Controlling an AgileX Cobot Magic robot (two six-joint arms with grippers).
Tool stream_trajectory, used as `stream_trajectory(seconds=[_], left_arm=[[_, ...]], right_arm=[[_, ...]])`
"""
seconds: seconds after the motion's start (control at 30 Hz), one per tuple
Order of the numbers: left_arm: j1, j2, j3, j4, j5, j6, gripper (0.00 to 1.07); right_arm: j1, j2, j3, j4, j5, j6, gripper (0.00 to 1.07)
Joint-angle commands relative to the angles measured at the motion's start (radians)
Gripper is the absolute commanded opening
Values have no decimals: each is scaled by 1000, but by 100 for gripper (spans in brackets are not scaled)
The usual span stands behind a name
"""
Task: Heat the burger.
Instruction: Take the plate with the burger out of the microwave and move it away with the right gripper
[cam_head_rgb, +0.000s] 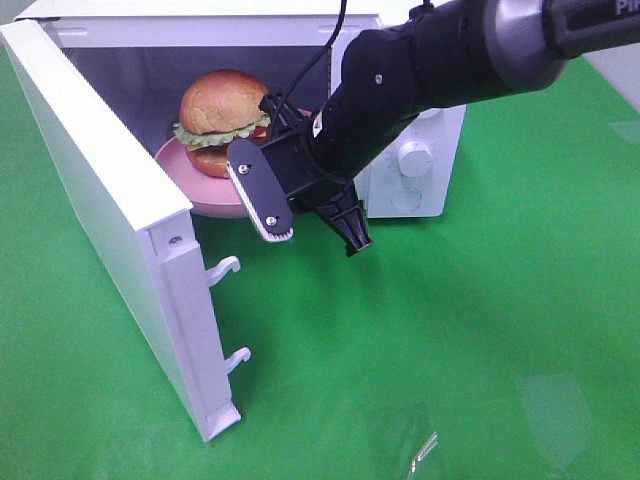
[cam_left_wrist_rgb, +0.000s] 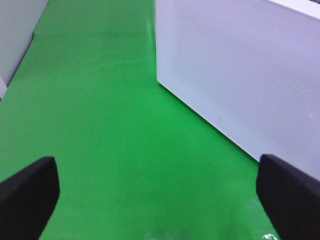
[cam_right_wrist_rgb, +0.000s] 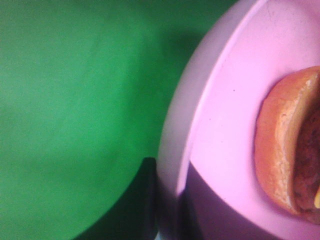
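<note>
Burger (cam_head_rgb: 222, 118), on pink plate (cam_head_rgb: 205, 188), is lodged partly inside open microwave (cam_head_rgb: 410, 160) for heating; right gripper (cam_head_rgb: 310, 225) is nearly closed at plate's rim; left gripper (cam_left_wrist_rgb: 160, 192) is held wide, idle.

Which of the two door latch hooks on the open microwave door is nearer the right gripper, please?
The upper latch hook, just below-left of the right gripper; the lower latch hook sits farther down the door edge.

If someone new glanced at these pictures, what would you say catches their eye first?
Probably the burger on its pink plate, sitting in the mouth of the white microwave, whose door stands wide open on the left. Next comes the black right gripper, nearly closed, right in front of the plate, against the bright green table.
</note>
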Motion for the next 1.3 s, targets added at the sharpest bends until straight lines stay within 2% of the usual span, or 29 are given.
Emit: stream_trajectory(seconds=[0.03,0.6,0.73,0.97,1.3], left_arm=[[0,-19,3,-2,-6,-1,100],[0,-19,3,-2,-6,-1,100],[0,-19,3,-2,-6,-1,100],[0,-19,3,-2,-6,-1,100],[0,-19,3,-2,-6,-1,100]], right_arm=[[-10,-92,69,-8,-76,-10,0],[-10,-280,243,-7,-120,-13,0],[-10,-343,324,-6,-124,-13,0],[-10,-397,392,-6,-132,-13,0],[-10,-565,552,-6,-174,-5,0]])
